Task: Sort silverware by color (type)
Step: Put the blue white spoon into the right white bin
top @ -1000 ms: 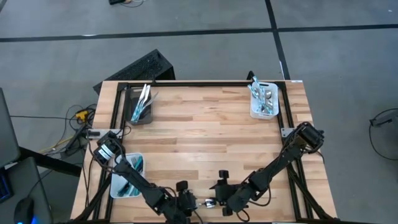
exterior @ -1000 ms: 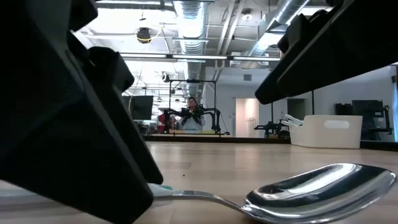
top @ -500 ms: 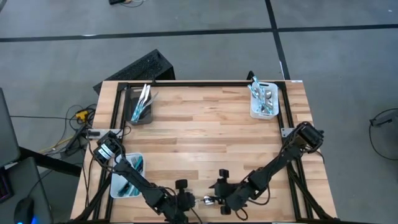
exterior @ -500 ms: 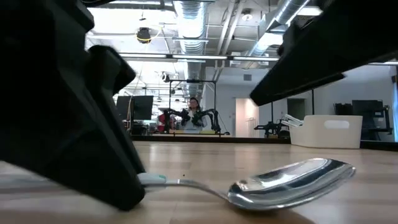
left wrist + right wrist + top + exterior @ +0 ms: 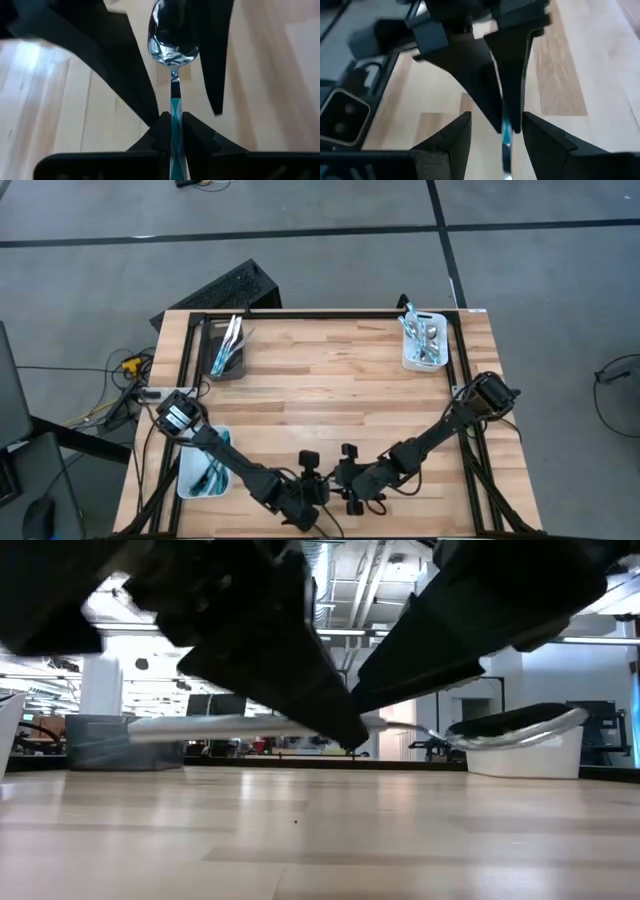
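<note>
My left gripper [image 5: 171, 131]: clamped on the teal handle of the spoon [image 5: 172, 45], at the table's near edge, middle.
Spoon: lifted clear of the wooden table [image 5: 330, 380]; in the low view its shiny bowl [image 5: 515, 727] hangs level above the boards, handle running back into my fingers.
My right gripper [image 5: 495, 131]: fingers apart, holding nothing, just beside my left one, facing it; the spoon's handle passes between its tips.
In the way: my two arms fill most of the low view and hide the handle's middle.
Around: dark bin [image 5: 226, 345] with silverware at far left, white bin [image 5: 424, 340] with shiny pieces at far right, second white bin [image 5: 204, 467] with teal-handled pieces near left.
</note>
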